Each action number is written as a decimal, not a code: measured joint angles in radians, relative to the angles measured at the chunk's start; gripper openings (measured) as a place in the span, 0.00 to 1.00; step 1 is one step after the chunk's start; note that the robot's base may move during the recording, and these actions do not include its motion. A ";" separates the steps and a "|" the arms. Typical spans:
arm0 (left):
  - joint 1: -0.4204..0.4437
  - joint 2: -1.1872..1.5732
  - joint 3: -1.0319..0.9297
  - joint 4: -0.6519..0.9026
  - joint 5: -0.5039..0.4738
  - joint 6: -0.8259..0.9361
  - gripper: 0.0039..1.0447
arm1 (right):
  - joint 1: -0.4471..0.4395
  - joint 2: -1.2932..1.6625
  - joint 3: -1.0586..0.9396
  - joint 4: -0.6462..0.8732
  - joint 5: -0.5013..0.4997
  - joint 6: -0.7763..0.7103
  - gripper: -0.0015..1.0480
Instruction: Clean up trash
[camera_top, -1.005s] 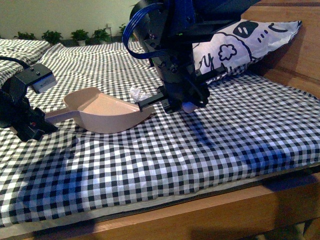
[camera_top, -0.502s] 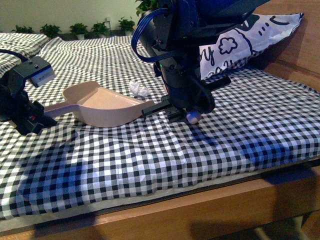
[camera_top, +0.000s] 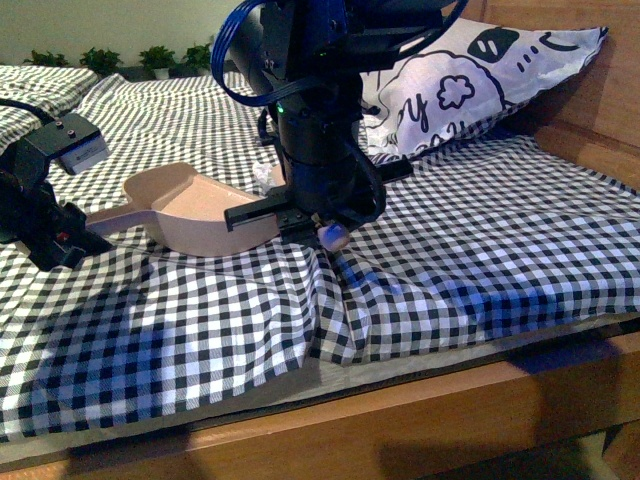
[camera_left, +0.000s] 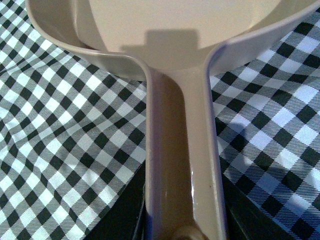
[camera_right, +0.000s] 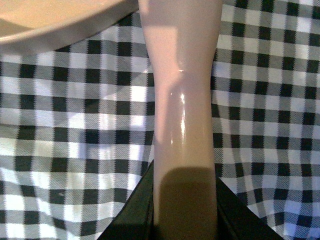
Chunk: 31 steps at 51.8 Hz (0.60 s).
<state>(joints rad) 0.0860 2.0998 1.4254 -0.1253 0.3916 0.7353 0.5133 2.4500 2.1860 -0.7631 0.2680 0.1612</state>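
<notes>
My left gripper (camera_left: 182, 222) is pinched on the long handle of the scoop (camera_top: 195, 212), a pinkish-beige piece of smooth, glossy plastic. The narrow stem widens ahead of the gripper into a deep, round-walled bowl with a flat pale floor. My right gripper (camera_right: 184, 212) is clamped on a beige handle (camera_right: 182, 115) of the same shiny plastic, thick and slightly waisted. Its rounded end pokes out just below the gripper in the front view. What the handle belongs to I cannot tell.

The paper wad (camera_top: 265, 178) lies just beyond my right gripper, close by the scoop's far rim. It is small, white and crumpled, and my right arm hides most of it. Whether it touches the scoop I cannot tell.

Everything rests on a bed sheet (camera_top: 480, 260) of soft black-and-white checked cloth. The cloth is rucked into folds right under my right gripper and lies flatter around my left. A white pillow (camera_top: 450, 90) with black cartoon prints sits well beyond the right gripper, against the wooden bed frame (camera_top: 590, 110).
</notes>
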 joint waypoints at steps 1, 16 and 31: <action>0.000 0.000 0.000 0.000 0.000 0.000 0.26 | 0.000 0.000 0.002 0.000 -0.002 -0.002 0.19; 0.001 0.000 0.000 0.000 -0.003 -0.001 0.26 | 0.016 -0.048 0.006 -0.009 -0.100 -0.053 0.19; 0.001 0.000 0.000 0.000 0.003 -0.001 0.26 | 0.025 -0.106 0.064 -0.046 -0.149 -0.154 0.19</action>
<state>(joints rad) 0.0868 2.0998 1.4254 -0.1253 0.3946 0.7341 0.5385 2.3444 2.2505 -0.8093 0.1188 0.0071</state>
